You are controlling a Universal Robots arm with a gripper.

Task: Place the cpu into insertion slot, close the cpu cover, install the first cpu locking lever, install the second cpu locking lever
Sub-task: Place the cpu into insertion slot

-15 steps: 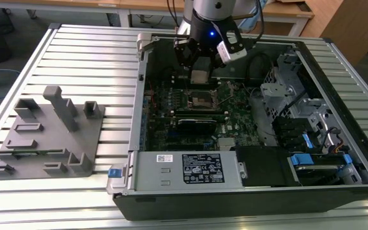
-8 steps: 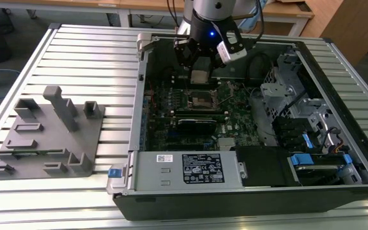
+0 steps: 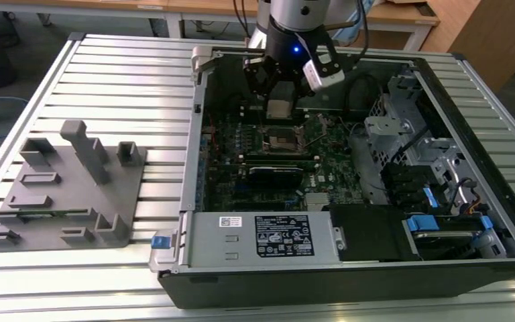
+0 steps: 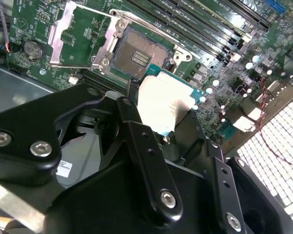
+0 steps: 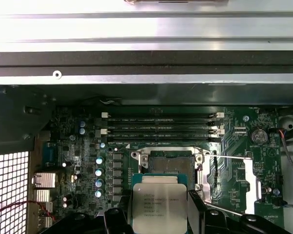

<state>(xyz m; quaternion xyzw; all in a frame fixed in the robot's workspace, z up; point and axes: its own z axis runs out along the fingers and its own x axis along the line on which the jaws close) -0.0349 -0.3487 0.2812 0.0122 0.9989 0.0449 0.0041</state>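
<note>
Claw (image 5: pixel 159 220) covers cpu (image 5: pixel 159 201) edges above insertion slot (image 5: pixel 169 164).

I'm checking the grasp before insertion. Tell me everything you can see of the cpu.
The cpu is a small flat square chip with a pale silver metal face bearing dark print and a thin green board edge. The gripper clamps it on two opposite sides. It is held in the air over the motherboard, close to the open insertion slot, and is not seated in it.
</note>
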